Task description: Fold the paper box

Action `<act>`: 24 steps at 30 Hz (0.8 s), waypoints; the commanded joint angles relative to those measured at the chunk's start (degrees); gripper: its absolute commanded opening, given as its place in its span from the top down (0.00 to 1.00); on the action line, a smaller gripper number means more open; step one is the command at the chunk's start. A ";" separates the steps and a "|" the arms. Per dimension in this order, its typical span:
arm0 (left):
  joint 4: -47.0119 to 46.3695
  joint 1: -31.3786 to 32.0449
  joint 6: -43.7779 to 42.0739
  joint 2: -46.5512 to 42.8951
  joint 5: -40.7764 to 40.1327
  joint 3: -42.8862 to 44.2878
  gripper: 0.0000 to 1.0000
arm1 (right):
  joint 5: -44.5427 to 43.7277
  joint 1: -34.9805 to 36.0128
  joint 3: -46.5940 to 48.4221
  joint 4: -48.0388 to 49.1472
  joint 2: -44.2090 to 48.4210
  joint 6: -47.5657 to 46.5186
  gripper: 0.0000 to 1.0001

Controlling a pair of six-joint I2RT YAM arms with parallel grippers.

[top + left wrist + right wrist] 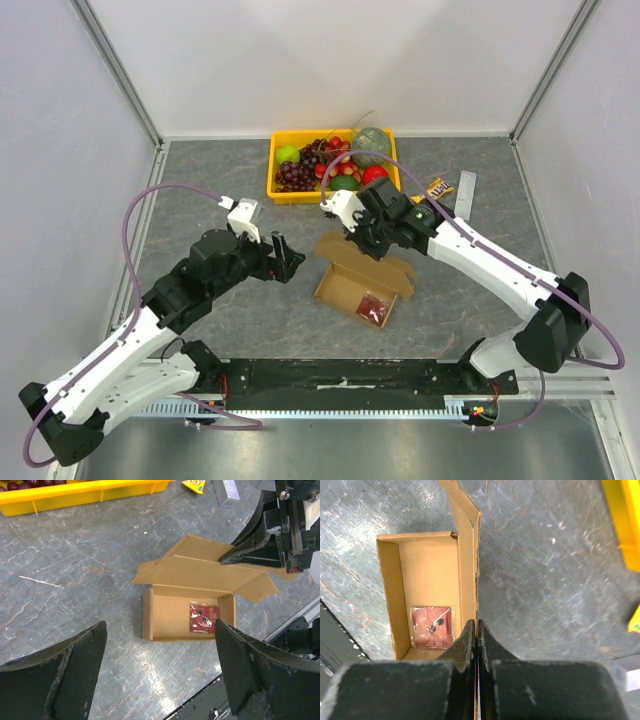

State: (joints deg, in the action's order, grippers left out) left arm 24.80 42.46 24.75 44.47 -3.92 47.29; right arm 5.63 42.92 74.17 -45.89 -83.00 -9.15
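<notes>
paper box (360,280) sits mid-table on the near side of the yellow tray (275,175), not touching it. Top is open, with the lid and side flaps splayed out on the far-right side. A dark-red packet (203,617) lies flat inside at one end; its print is too small to read.

Right gripper (476,630): fingers clenched on the lid's free edge, cardboard running in between them. The pinched stretch itself is hidden behind the fingers in the right wrist view, and the top view hides it under the wrist.

Left gripper (288,256): fingers (65,675) spread wide and holding nothing, just left of the box and clear of it.

Tray is cut off in both wrist views.
</notes>
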 commanded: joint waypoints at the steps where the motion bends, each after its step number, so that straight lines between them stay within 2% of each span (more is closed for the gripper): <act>1: -5.63 -0.62 -2.17 -3.94 -0.12 -2.28 0.11 | 1.06 0.06 7.64 -3.94 -3.56 -11.94 1.00; 4: -6.43 -0.88 -1.99 -5.44 -0.03 -3.95 0.22 | 0.87 0.06 10.19 -3.51 -6.20 -13.70 1.00; 7: -7.83 -0.88 -3.04 -6.06 0.67 -5.62 0.24 | 3.42 0.76 10.56 -3.42 -7.70 -18.44 1.00; 12: -11.34 -0.80 -6.81 -6.06 2.34 -9.05 0.15 | 7.28 0.85 12.75 -4.03 -8.93 -21.61 1.00; 17: -17.31 -0.88 -10.42 -5.10 3.66 -14.58 0.09 | 9.40 0.85 14.60 -6.75 -9.90 -23.28 1.00; 24: -34.00 -0.88 -15.43 -6.67 6.74 -23.46 0.05 | 9.05 0.59 16.70 -8.25 -11.57 -22.67 1.00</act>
State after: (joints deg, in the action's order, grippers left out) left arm 4.95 41.80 15.35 39.31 0.40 26.92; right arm 13.74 43.55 87.26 -52.25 -93.14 -30.96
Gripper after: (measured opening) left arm 0.937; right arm 0.011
